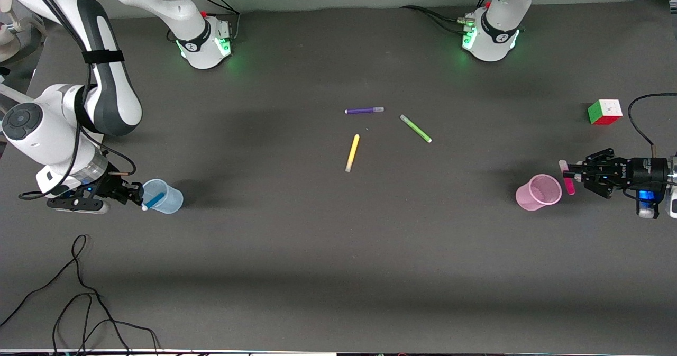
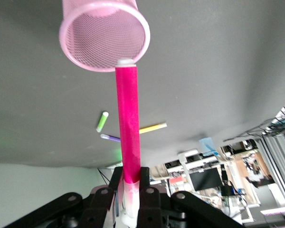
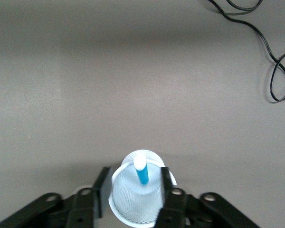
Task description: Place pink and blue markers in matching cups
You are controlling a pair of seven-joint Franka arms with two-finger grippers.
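Observation:
The pale blue cup (image 1: 165, 197) stands near the right arm's end of the table. The sky-blue marker (image 1: 154, 201) leans inside it, pale cap at the rim. My right gripper (image 1: 138, 193) is open just over the cup's rim; in the right wrist view its fingers (image 3: 167, 176) flank the cup (image 3: 133, 199) and the marker (image 3: 141, 173) is free of them. My left gripper (image 1: 568, 175) is shut on the pink marker (image 1: 568, 182), beside the pink cup (image 1: 538, 192). In the left wrist view the marker (image 2: 127, 118) reaches to the cup's rim (image 2: 104, 35).
A purple marker (image 1: 364, 110), a green marker (image 1: 415, 128) and a yellow marker (image 1: 352, 153) lie mid-table. A Rubik's cube (image 1: 604, 112) sits farther from the front camera than the left gripper. A loose black cable (image 1: 79, 292) lies near the front edge at the right arm's end.

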